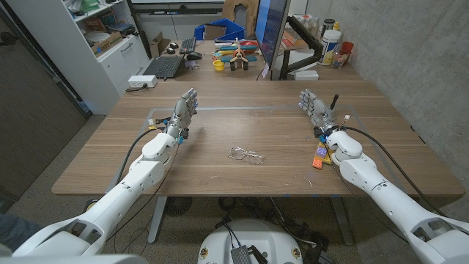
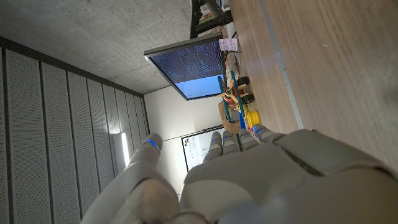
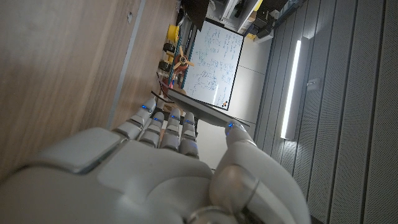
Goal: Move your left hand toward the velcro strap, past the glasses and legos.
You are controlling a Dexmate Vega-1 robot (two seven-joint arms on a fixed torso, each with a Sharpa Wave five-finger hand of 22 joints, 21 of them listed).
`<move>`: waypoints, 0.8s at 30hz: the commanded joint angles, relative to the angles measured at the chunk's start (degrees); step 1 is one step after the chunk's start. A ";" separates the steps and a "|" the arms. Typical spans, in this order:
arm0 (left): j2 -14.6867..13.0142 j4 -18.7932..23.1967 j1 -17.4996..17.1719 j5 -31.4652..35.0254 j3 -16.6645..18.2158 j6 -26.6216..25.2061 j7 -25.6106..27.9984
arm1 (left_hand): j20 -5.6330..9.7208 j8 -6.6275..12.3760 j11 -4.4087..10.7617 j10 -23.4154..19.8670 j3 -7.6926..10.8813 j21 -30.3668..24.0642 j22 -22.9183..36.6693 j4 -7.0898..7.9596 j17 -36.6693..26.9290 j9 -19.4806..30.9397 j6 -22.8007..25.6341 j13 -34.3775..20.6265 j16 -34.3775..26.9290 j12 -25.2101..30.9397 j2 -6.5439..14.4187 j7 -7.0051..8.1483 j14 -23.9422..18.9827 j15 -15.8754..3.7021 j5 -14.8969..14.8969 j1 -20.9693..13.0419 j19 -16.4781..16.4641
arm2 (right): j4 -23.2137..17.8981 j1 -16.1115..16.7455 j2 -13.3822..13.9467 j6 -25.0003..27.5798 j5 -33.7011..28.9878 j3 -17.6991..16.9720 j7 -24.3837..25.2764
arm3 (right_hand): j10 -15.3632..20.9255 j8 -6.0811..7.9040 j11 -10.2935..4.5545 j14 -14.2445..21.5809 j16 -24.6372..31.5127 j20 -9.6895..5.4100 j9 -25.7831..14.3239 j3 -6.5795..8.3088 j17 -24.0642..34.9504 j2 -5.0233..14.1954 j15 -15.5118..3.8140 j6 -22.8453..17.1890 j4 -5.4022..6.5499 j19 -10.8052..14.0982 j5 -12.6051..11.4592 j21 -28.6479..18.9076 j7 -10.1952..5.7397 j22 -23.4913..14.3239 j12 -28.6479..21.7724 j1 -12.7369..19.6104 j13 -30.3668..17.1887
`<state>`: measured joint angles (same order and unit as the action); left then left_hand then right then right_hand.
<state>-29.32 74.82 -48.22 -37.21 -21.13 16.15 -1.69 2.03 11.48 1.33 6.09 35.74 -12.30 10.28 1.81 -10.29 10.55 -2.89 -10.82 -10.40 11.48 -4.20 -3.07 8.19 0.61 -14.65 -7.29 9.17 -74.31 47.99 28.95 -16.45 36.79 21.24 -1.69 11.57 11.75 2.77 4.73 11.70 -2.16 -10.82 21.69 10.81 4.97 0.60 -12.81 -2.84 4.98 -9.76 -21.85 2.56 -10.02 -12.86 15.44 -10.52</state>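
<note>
The left robot hand [image 1: 185,111] is open, fingers extended, holding nothing, left of the glasses [image 1: 246,155] on the bench [image 1: 242,99]. Legos [image 1: 320,155] lie right of the glasses, beside the open right robot hand [image 1: 315,107]. The strap I cannot make out; presumably it lies beyond the legos, so the left hand must travel rightward.

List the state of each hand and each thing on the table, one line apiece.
left hand: open, holding nothing, fingers extended over the table.
right hand: open, holding nothing, fingers extended.
glasses: lying on the table mid-front, untouched.
legos: small coloured pieces on the table beside the right wrist, untouched.
velcro strap: thin dark piece just behind the right hand; its state cannot be told.
</note>
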 commanded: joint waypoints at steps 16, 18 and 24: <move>-1.44 5.40 -2.40 2.14 1.33 -2.56 1.13 | 0.46 0.28 0.07 0.09 0.27 -0.04 0.10 -0.06 -0.16 0.17 0.35 -0.17 -0.41 0.47 0.24 -0.28 0.20 0.09 -0.45 -0.89 0.56 | -1.81 2.37 -0.21 0.39 -0.77 -1.81 -0.07 | 0.75 0.11 -0.08 0.74 0.35 -1.27 -0.10 0.00 0.16 0.10 0.01 -0.54 -0.23 0.61 -0.23 -0.03 -0.17 -0.09 -0.28 0.36 -0.09; -1.84 6.43 -2.92 2.54 1.51 -2.78 1.65 | 0.43 0.29 -0.01 -0.06 0.25 -0.03 0.10 -0.08 -0.15 0.17 0.41 -0.17 -0.43 0.52 0.26 -0.29 0.14 0.10 -0.47 -0.93 0.53 | -2.19 2.65 -0.08 0.49 -0.66 -2.00 -0.09 | 0.82 0.11 -0.10 0.78 0.34 -1.27 -0.10 -0.03 0.16 0.11 -0.01 -0.59 -0.26 0.65 -0.23 0.02 -0.17 -0.09 -0.30 0.36 -0.09; -3.15 9.76 -4.86 3.55 2.30 -3.73 3.47 | 0.21 0.39 -0.14 -0.26 0.22 0.05 0.11 -0.13 -0.15 0.18 0.78 -0.17 -0.51 0.58 0.34 -0.27 -0.14 0.14 -0.52 -1.03 0.64 | -2.70 3.00 0.11 0.47 -0.65 -2.38 -0.25 | 0.86 0.08 -0.16 0.90 0.35 -1.26 -0.11 -0.11 0.16 0.11 -0.02 -0.62 -0.32 0.73 -0.22 0.11 -0.16 -0.10 -0.28 0.37 -0.09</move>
<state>-30.55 79.74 -50.44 -35.23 -19.93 13.86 -0.68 2.03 11.47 1.33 6.09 35.73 -12.30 10.27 1.81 -10.28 10.54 -2.64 -10.81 -10.65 11.47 -3.98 -3.26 8.19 0.61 -14.91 -7.51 9.16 -75.89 50.02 28.65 -16.05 36.12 19.67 -1.80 12.09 11.75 2.66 5.35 11.70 -1.95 -10.80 21.52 10.80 4.98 0.61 -13.00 -3.01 5.18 -9.76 -21.84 2.36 -10.01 -12.86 15.43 -10.54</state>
